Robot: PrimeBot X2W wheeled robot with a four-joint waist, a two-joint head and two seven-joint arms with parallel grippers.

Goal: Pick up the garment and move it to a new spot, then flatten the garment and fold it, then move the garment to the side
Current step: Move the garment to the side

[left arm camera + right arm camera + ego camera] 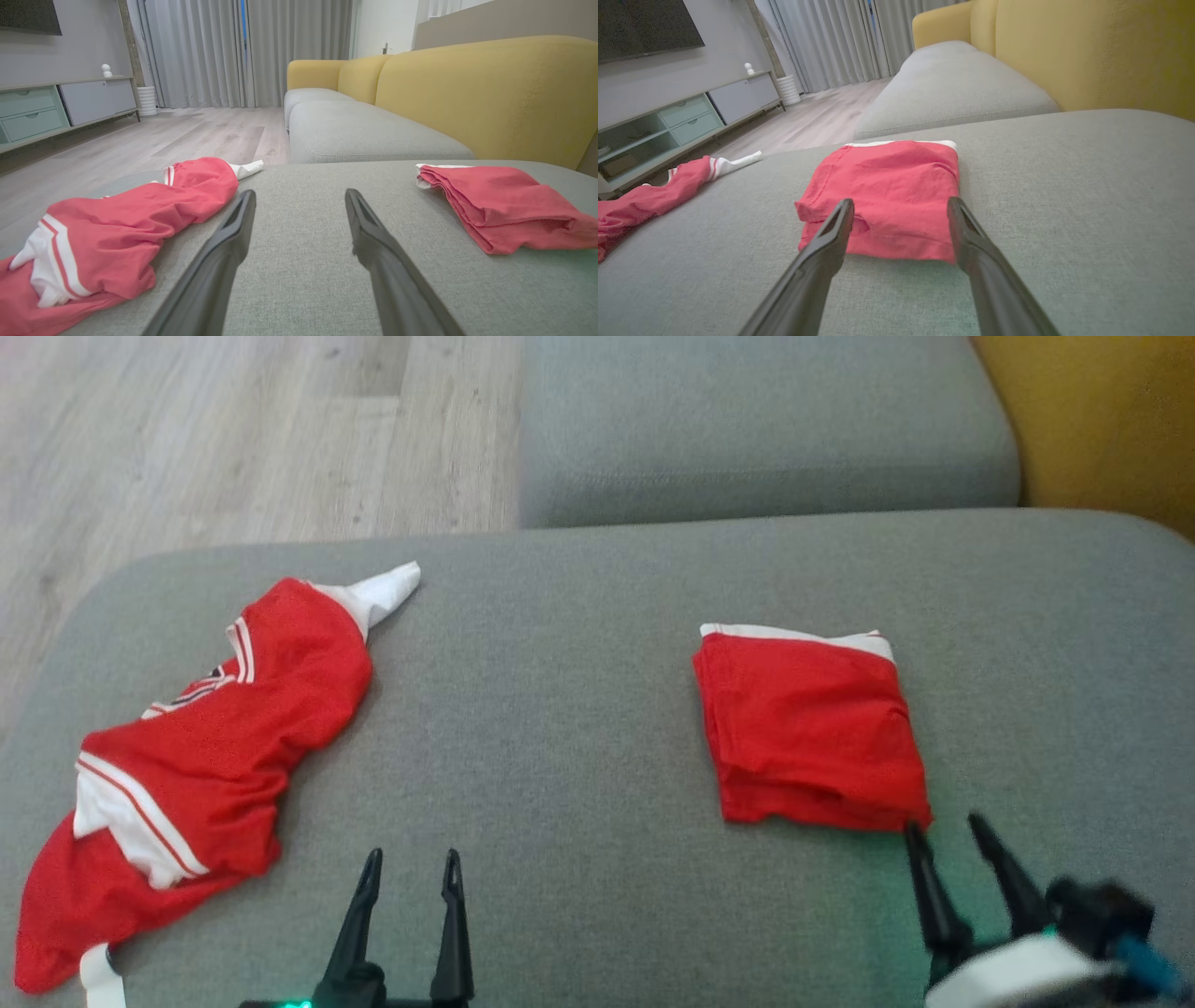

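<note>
We see a soft red folded garment [810, 728], a neat square, on the right of the woven grey cushion [579, 709]. A white-striped crumpled garment [215, 756] lies on the left, its lower end cut off. Our left pincer [413, 855] and right pincer [943, 824] gape wide, empty.

- Holds the left pincer [413, 855] low at the bottom of the head view, jaws spread wide with nothing between, both dark fingers pointing straight up that view.
- Holds the right pincer [943, 824] at the lower right, jaws equally wide and empty, fingers leaning leftward.
</note>
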